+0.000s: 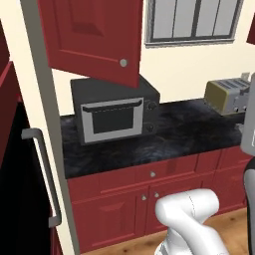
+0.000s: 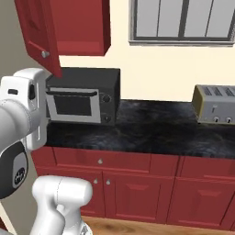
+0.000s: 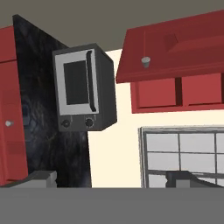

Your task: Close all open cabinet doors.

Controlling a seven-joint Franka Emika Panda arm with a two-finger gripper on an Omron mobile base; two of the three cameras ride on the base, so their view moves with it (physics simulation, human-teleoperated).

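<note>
Overhead, dark-red cabinet door (image 1: 94, 37) with silver knob (image 1: 123, 63) hangs ajar; end effector (image 3: 111, 179) spread.

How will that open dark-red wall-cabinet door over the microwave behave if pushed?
The dark-red panelled cabinet door looks stiff, so it would probably swing as one piece rather than flex. It stands swung out above the black microwave, so a push near its small round silver knob likely turns it most easily.

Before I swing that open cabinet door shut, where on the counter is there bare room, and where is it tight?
Free: the dark counter between the microwave and the toaster, and the strip in front of the microwave. Tight: the open cabinet door hangs right above the microwave's top, its lower edge overlapping it in the left base view.
</note>
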